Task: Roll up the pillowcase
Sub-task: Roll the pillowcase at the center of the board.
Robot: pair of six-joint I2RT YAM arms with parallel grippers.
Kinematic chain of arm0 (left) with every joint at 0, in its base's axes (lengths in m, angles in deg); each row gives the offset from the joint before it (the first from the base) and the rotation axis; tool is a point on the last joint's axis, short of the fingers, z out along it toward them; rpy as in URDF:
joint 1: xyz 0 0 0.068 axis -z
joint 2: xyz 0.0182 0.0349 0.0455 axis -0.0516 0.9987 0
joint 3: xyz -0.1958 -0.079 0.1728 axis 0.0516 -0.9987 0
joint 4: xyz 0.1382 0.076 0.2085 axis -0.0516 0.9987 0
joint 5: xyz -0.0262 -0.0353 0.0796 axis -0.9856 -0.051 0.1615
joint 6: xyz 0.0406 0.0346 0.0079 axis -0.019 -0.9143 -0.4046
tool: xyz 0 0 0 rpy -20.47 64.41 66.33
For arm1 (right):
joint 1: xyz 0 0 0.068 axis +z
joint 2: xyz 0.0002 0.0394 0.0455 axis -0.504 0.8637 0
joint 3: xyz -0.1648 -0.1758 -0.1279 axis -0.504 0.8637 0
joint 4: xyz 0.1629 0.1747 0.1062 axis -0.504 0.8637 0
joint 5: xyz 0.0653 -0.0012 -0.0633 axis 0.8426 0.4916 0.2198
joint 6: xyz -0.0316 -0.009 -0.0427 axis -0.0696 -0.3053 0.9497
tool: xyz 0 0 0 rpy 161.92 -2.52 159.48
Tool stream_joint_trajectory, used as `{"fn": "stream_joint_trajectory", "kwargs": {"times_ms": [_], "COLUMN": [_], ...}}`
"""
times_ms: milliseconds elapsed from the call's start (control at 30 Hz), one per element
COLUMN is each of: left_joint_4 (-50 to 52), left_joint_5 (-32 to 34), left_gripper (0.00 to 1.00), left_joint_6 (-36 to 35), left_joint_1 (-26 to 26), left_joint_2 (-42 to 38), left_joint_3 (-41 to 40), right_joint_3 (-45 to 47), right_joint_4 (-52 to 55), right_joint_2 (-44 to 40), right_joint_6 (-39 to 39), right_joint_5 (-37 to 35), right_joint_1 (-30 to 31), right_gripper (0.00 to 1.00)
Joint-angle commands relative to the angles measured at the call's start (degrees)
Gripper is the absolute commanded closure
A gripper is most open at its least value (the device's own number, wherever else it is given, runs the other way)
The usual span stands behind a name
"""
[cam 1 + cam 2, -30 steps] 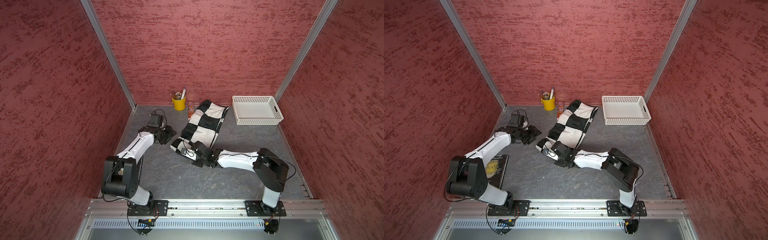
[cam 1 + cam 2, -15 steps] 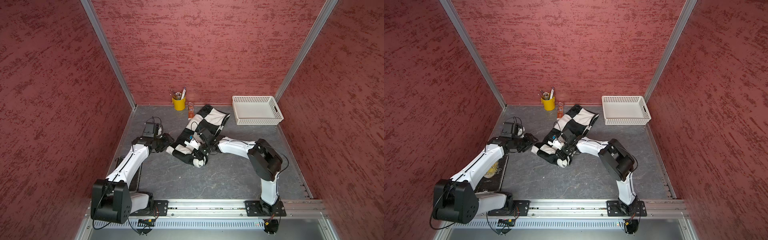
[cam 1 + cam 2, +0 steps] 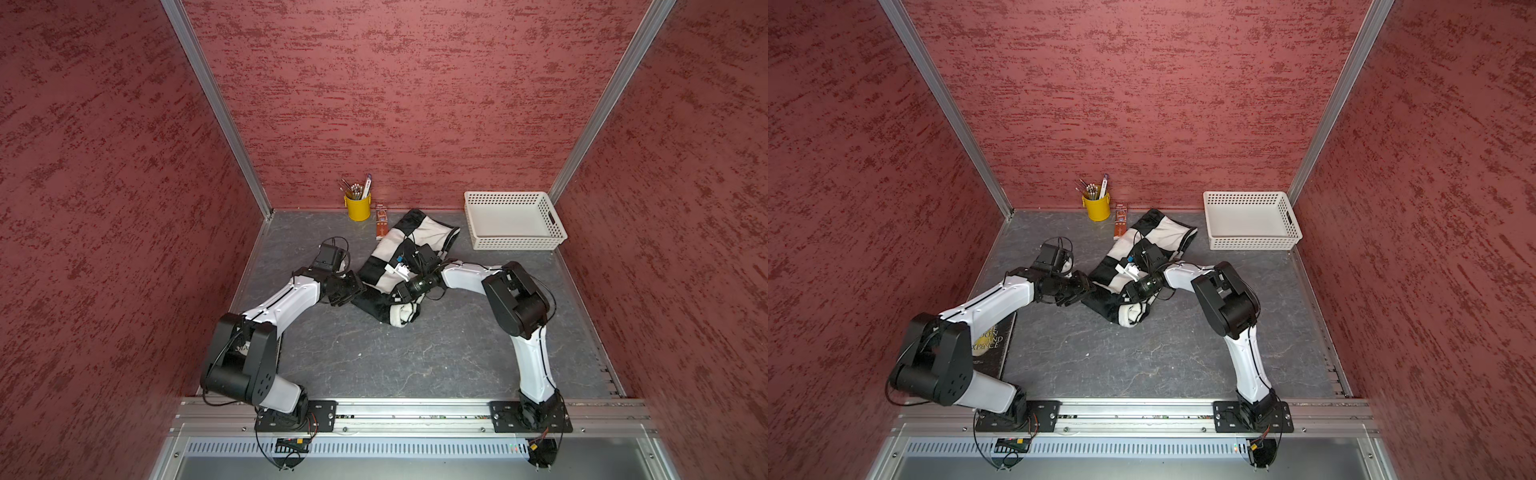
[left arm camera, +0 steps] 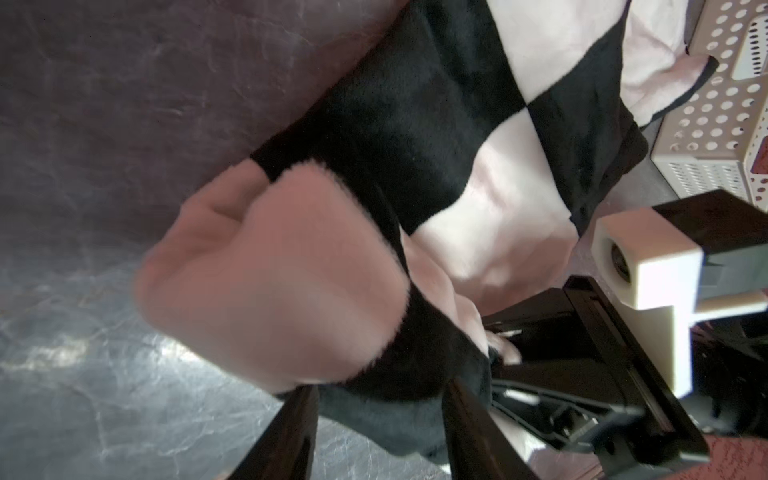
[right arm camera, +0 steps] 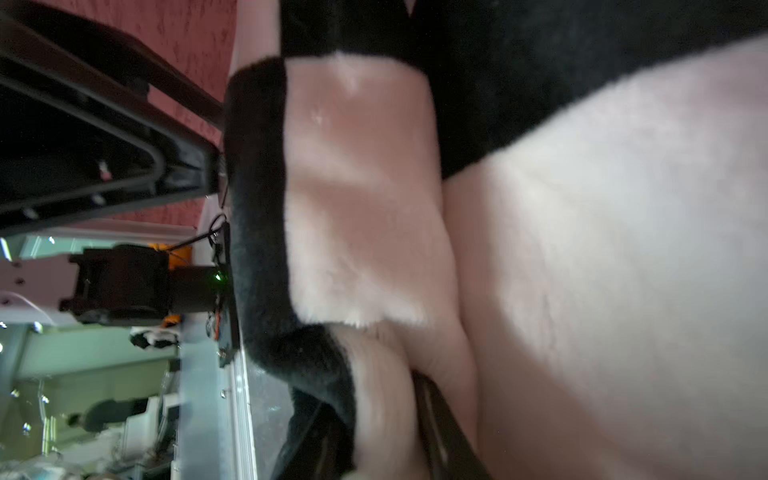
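A: Where is the pillowcase, and how far is the work?

B: The plush pillowcase with big black and white squares [image 3: 432, 227] lies on the grey marbled tabletop [image 3: 374, 357], toward the back and at a slant. Its near end is already a thick bundle. Its far end lies flat, close to the white perforated plastic basket [image 3: 515, 243]. By my judgement most of the length is not rolled yet.

A: What do the grippers hold?

B: In the left wrist view the left gripper [image 4: 380, 388] has its jaws about half closed, and the black plush lies beyond them, so it grips nothing yet and hovers at one side of the bundle. The right gripper [image 3: 398, 297] is at the other side, on the cloth. Its view shows a fold of the plush between its partly open jaws.

A: How should the robot do this step well?

B: Both sides of the bundle should turn together, otherwise the roll becomes a cone. The plush is thick and springy, so one gripper should pin the bundle while the other takes a new hold.

A: And the arms?

B: The left arm reaches low and long from its base. The right arm has its elbow raised and its forearm folded back toward the middle.
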Motion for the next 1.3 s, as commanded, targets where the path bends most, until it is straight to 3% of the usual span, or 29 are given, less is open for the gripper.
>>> {"fn": "stream_joint_trajectory", "kwargs": {"times_ms": [0,133,200,233,333,567,800,933,1000,1067,1167,1267], "left_joint_4": [-2.4,-1.7,-1.9,-2.0,-2.3,-2.7,-2.5,-2.6,-2.7,-2.6,-2.6,-1.9], "left_joint_5": [1.1,1.0,1.0,0.9,0.1,-0.8,-1.1,-1.1,-1.1,-1.3,-1.7,-2.4], "left_gripper": [0.49,0.50,0.50,0.50,0.50,0.50,0.50,0.50,0.50,0.50,0.50,0.50], "left_joint_6": [1.1,1.3,1.7,1.8,2.2,2.1,1.8,1.8,1.8,1.7,1.6,1.3], "left_joint_1": [0.0,0.0,0.0,-0.1,-0.2,-0.4,-0.8,-1.1,-1.2,-1.5,-2.1,-3.4], "left_joint_2": [3.4,6.7,7.5,8.0,9.7,10.7,10.3,10.1,10.1,10.0,9.5,7.9], "left_joint_3": [3.5,5.3,5.7,6.0,6.6,6.9,6.5,6.5,6.4,6.6,7.1,7.9], "right_joint_3": [-0.3,2.6,4.7,6.2,9.8,13.0,12.2,12.7,12.5,12.5,12.3,11.2], "right_joint_4": [-0.6,-0.6,-0.1,-0.5,-1.3,-8.3,-16.6,-18.3,-17.4,-16.1,-13.1,-8.7], "right_joint_2": [-2.2,-11.3,-16.3,-18.9,-23.4,-20.2,-12.7,-9.9,-9.0,-8.3,-8.0,-8.6], "right_joint_6": [-0.1,2.6,5.9,8.0,13.9,29.2,37.3,38.8,37.1,35.8,33.5,29.0], "right_joint_5": [-4.3,-15.1,-24.6,-29.4,-43.1,-70.4,-82.7,-84.4,-84.7,-84.6,-82.3,-78.3], "right_joint_1": [-0.6,0.3,2.6,4.2,10.1,24.7,28.7,28.8,28.8,28.7,28.4,27.1], "right_gripper": [0.56,0.48,0.44,0.36,0.33,0.27,0.24,0.24,0.28,0.41,0.75,0.99]}}
